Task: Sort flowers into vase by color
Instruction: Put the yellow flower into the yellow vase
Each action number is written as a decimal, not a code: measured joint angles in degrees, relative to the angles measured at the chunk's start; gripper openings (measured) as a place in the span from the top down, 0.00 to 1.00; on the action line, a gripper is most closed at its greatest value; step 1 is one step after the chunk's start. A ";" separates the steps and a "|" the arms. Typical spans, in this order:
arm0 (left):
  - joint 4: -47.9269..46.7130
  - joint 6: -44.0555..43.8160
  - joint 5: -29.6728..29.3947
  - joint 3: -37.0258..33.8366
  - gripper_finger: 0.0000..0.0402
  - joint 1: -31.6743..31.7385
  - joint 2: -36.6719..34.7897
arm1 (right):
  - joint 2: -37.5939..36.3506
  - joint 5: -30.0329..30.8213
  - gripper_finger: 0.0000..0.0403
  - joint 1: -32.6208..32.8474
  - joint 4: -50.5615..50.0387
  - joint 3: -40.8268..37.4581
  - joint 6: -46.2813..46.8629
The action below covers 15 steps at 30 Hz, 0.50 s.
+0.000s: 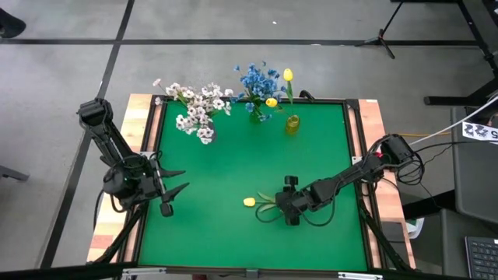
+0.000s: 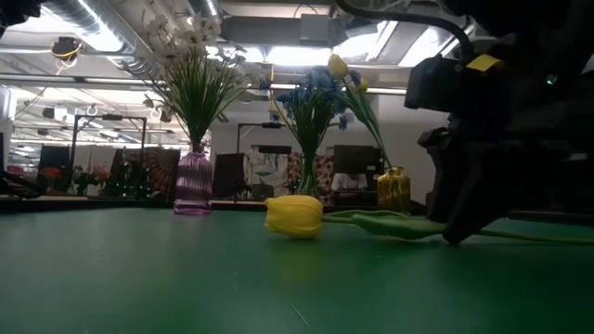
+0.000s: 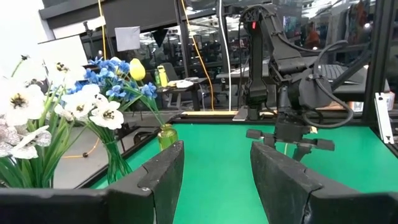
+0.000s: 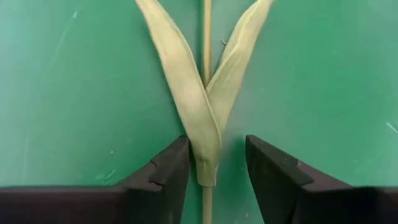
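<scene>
Currently, item: 1 yellow tulip (image 1: pixel 250 202), lying flat on the green table (image 1: pixel 226 233), near the front and right of centre. Its bud points toward the left arm's side; its stem (image 4: pixel 206 37) runs away from the bud toward the right arm, so the long axis lies roughly across the table, left to right. 2 pale leaves (image 4: pixel 199 93) fork from the stem at the point where the right gripper (image 4: pixel 216 168) sits.

Right gripper: down at table level, fingers astride the stem at the leaf base, a gap on each side. Jaws are parted and not yet clamped; nothing is grasped.

Left gripper (image 1: pixel 175 190): released, fingers part open, held above the left part of the table, well apart from the tulip, waiting.

Destinations, along the far edge:
- 1 purple vase (image 2: pixel 193 181) with white sprays (image 1: pixel 198 109).
- 1 vase, blurred in the low view, with blue blooms (image 1: pixel 255 80).
- 1 amber vase (image 1: pixel 292 124) with 2 yellow buds (image 1: pixel 288 75).

Step in hand, as judged: pinching the stem for a lift to the amber vase.

Handling notes:
- Keep the stem centred between the pads, so neither finger pushes it sideways.
- Catch stem and leaf base together; the thin stem alone may slip.
- Lift straight up before swinging; the heavier bud will likely droop.
- Stem end must lead into the vase mouth.
</scene>
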 joint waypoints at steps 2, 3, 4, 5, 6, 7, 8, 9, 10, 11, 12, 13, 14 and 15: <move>-1.12 -1.19 0.00 0.00 0.55 0.02 0.00 | 0.11 -0.52 0.67 -0.04 0.13 0.00 0.02; -1.58 -1.81 -0.02 -0.02 0.55 0.02 0.00 | 0.13 -0.80 0.69 -0.04 0.13 0.00 0.02; -1.77 -2.17 -0.02 0.00 0.55 0.00 0.00 | 0.15 -0.90 0.72 -0.04 0.17 0.02 0.04; -1.97 -2.40 0.01 -0.02 0.55 0.00 0.00 | 0.17 -1.01 0.75 -0.04 0.18 0.02 0.20; -1.96 -2.69 -0.02 -0.02 0.55 0.02 0.00 | 0.19 -1.07 0.78 -0.04 0.15 0.02 0.29; -1.96 -2.75 0.00 -0.01 0.55 0.00 0.00 | 0.21 -1.17 0.81 -0.04 0.18 0.02 0.30; -1.96 -2.79 -0.02 -0.01 0.55 0.00 0.00 | 0.22 -1.27 0.84 -0.04 0.16 0.02 0.30; -1.94 -2.83 0.00 -0.02 0.55 0.00 0.00 | 0.22 -1.27 0.88 -0.04 0.15 0.02 0.32; -1.94 -2.83 -0.02 -0.02 0.55 0.00 0.00 | 0.22 -1.21 0.91 -0.04 0.12 0.02 0.31; -1.94 -2.83 0.00 -0.01 0.55 0.00 0.00 | 0.22 -0.96 0.95 -0.04 0.09 0.02 0.30; -1.94 -2.83 -0.02 -0.01 0.55 0.01 0.00 | 0.22 -0.64 0.96 -0.04 0.12 0.02 0.31; -1.94 -2.83 0.00 -0.02 0.55 0.00 0.00 | 0.22 -0.09 0.97 0.00 0.24 0.02 0.32; -1.94 -2.83 -0.02 0.00 0.55 0.00 0.00 | 0.29 0.71 0.97 0.11 0.51 0.00 0.36; -1.92 -2.83 0.00 -0.01 0.55 0.00 0.00 | 0.35 1.37 0.96 0.13 0.95 -0.03 0.39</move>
